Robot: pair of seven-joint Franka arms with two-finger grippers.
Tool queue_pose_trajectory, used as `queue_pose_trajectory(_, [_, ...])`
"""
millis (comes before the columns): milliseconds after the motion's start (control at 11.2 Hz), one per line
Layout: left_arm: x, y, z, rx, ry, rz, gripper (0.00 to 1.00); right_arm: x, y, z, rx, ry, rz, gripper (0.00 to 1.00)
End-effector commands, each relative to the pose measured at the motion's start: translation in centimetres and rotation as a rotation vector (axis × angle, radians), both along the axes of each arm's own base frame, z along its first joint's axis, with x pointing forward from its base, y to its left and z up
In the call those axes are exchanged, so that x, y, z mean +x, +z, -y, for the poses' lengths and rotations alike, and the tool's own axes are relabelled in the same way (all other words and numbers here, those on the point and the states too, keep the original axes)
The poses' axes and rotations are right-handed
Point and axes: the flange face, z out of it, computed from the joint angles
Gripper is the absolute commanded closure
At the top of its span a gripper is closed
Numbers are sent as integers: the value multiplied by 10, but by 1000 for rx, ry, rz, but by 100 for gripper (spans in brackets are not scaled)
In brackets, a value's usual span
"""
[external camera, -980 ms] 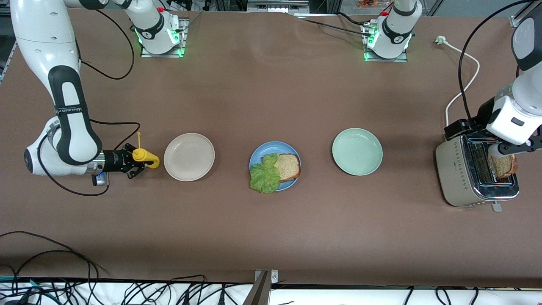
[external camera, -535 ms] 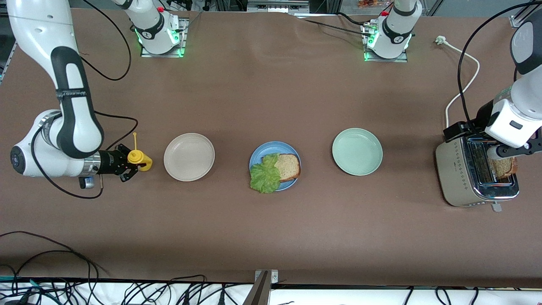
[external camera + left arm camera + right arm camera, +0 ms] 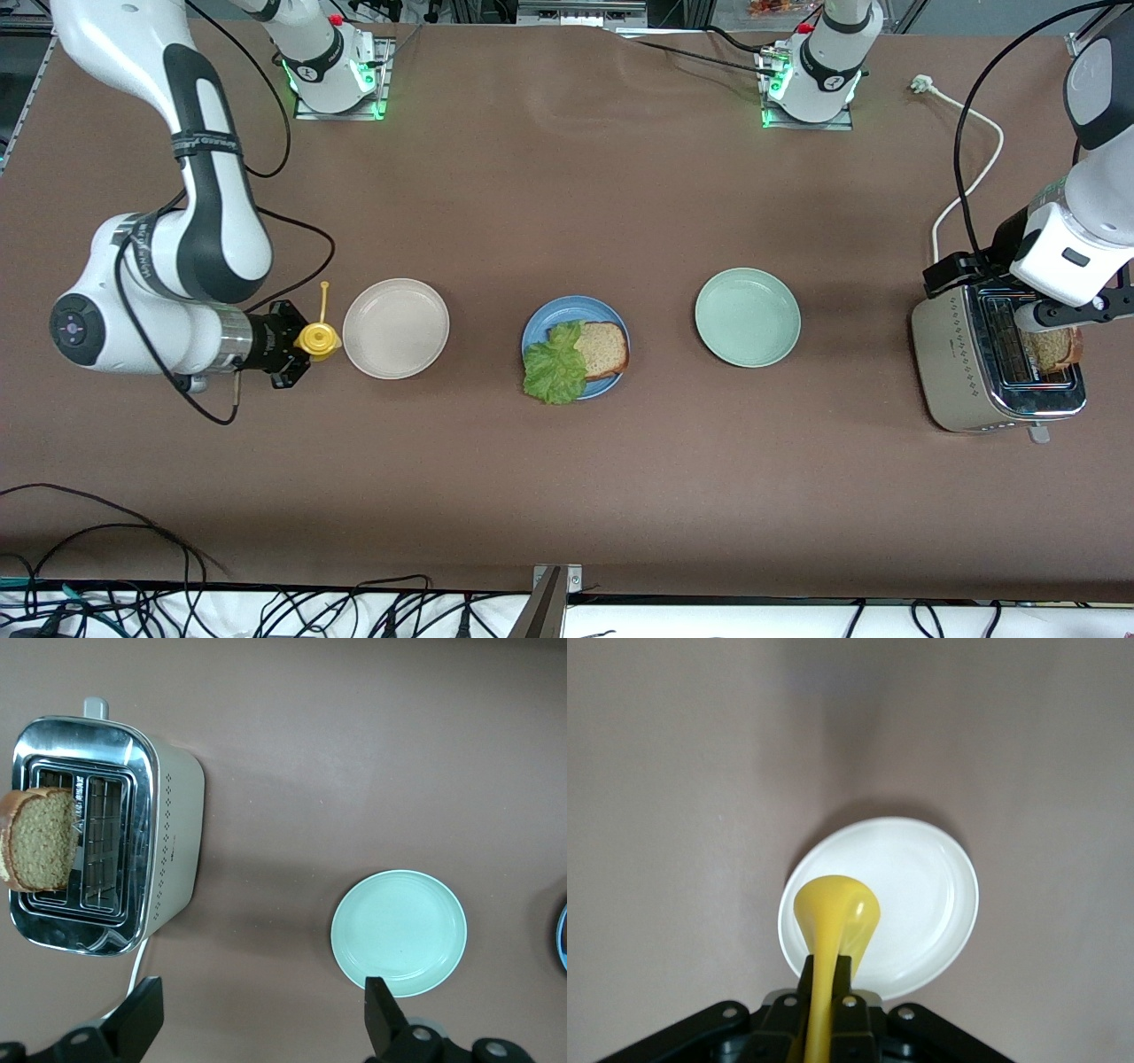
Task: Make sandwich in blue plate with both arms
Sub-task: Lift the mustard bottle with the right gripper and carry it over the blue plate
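The blue plate (image 3: pixel 542 323) sits mid-table with one bread slice (image 3: pixel 604 348) and a ruffled lettuce leaf (image 3: pixel 554 369) on it. A second bread slice (image 3: pixel 1052 348) stands in a slot of the steel toaster (image 3: pixel 966 363) at the left arm's end; it also shows in the left wrist view (image 3: pixel 40 840). My left gripper (image 3: pixel 1063 312) hangs over the toaster, open and empty (image 3: pixel 261 1028). My right gripper (image 3: pixel 288 341) is shut on the yellow squeeze bottle (image 3: pixel 315 338), beside the beige plate (image 3: pixel 395 328); the right wrist view shows the bottle (image 3: pixel 833 917) between the fingers.
A pale green plate (image 3: pixel 747 317) lies between the blue plate and the toaster, also in the left wrist view (image 3: pixel 399 933). The toaster's white cord (image 3: pixel 974 177) runs toward the left arm's base. Cables lie along the table's near edge.
My right arm lifted the yellow bottle beside the beige plate, turning it. My left gripper held still over the toaster.
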Motion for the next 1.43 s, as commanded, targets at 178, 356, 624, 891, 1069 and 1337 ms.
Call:
queue_pose_trajectory(178, [3, 9, 6, -1, -20, 15, 0, -16, 26, -144, -243, -114, 48, 100])
queue_pose_trajectory(356, [4, 15, 8, -15, -24, 26, 0, -35, 24, -215, -288, -116, 88, 100])
queue_pose_trajectory(624, [2, 18, 15, -27, -37, 30, 0, -53, -14, -287, -395, -118, 143, 100])
queue_pose_trajectory(891, [2, 25, 22, -63, -41, 40, 0, -92, -54, -344, -529, -81, 213, 100])
queue_pose_trajectory(1069, [0, 28, 31, -66, -56, 44, 0, -115, -75, -373, -623, -57, 294, 100])
queue_pose_trajectory(1337, [-5, 35, 50, -76, -87, 52, 0, -134, -88, -393, -746, -25, 425, 100])
